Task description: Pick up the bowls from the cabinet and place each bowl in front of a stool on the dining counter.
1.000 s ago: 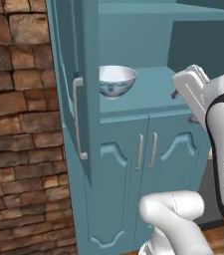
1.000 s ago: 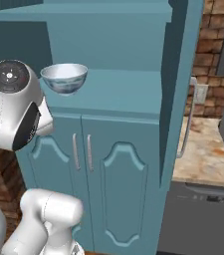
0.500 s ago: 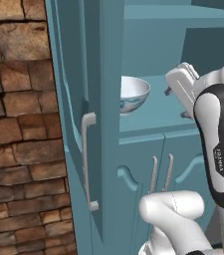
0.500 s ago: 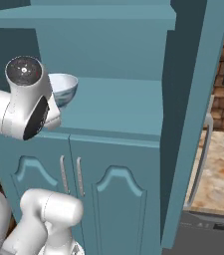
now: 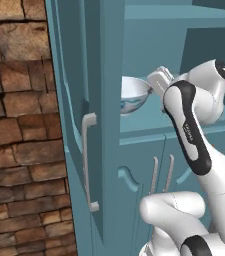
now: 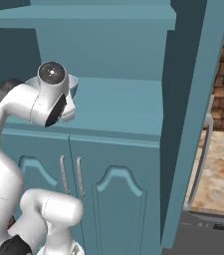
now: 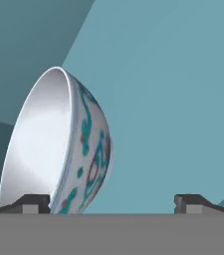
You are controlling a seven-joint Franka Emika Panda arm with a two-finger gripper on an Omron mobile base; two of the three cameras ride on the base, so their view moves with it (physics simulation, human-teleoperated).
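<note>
One bowl (image 5: 134,95) sits on the open shelf of the tall teal cabinet (image 5: 109,150), seen at the middle of the left base frame just right of the cabinet's front post. Its white inside faces up and the blue pattern shows on the lower wall. In the right base frame only a sliver of its rim (image 6: 72,83) shows in the upper left, behind the arm's wrist joint.

In the hand view the bowl (image 7: 58,149) fills the left half, rolled on its side by the camera's tilt, with the painted outside toward the centre. The claw (image 7: 112,201) stands wide: one dark fingertip (image 7: 31,203) rises at the lower left, against the bowl's rim, and the other shows at the lower right, well apart from the bowl. The bowl's wall lies between the two tips. Whether the left tip actually touches the rim I cannot tell.

From the left base camera the hand (image 5: 159,82) sits just beside the bowl's right edge, above the shelf. Below the shelf are two arched doors with slim silver handles (image 5: 161,172). A brick wall (image 5: 19,125) fills the left of that frame.
</note>
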